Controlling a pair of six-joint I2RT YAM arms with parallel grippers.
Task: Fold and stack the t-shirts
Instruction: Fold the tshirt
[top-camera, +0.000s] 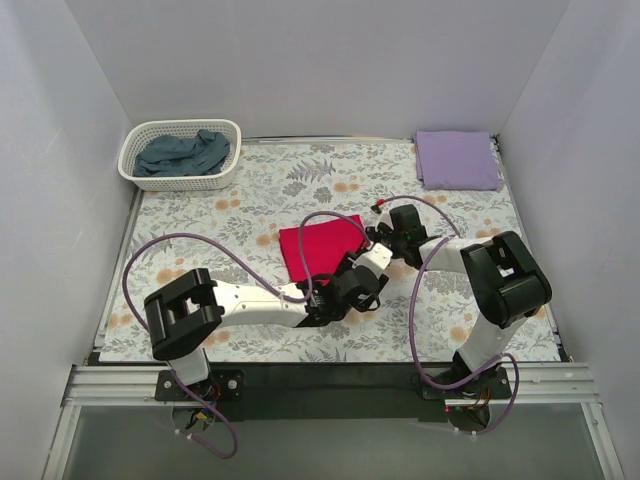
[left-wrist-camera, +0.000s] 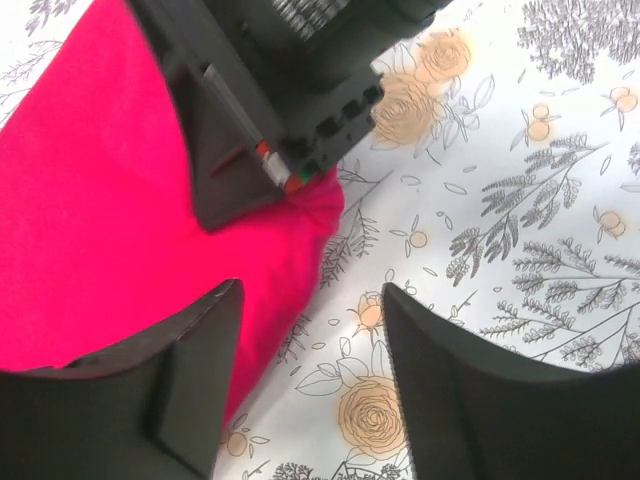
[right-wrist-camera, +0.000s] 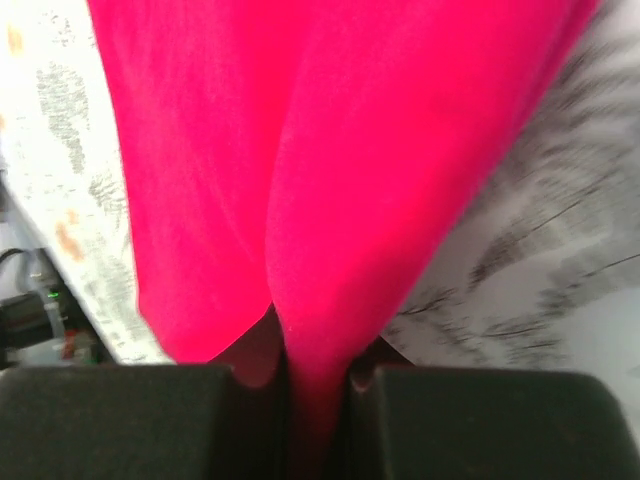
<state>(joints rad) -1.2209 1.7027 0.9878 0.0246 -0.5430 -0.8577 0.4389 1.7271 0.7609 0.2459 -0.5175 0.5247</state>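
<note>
Basket (top-camera: 140, 170) at 10 o'clock contains blue-grey tee (top-camera: 185, 152). Right gripper (right-wrist-camera: 300, 385) is clamped on a red tee (right-wrist-camera: 330, 150) fold. Left gripper (left-wrist-camera: 310, 320) is half open and empty.

- Left arm (top-camera: 250, 298) stretches forward and rightward; the left end effector (left-wrist-camera: 310, 300) points down, jaws apart, holding nothing.
- Right arm (top-camera: 450, 258) bends inward; the right end effector (right-wrist-camera: 315, 375) is pinched onto the red t-shirt (right-wrist-camera: 300, 150).
- Both end effectors are just beside each other.

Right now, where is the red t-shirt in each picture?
Top external: red t-shirt in the picture's middle.
Left wrist: red t-shirt fills the left half.
Right wrist: red t-shirt fills the middle, pinched in the right gripper.
Shared landmark: the floral table covering, in all three.
</note>
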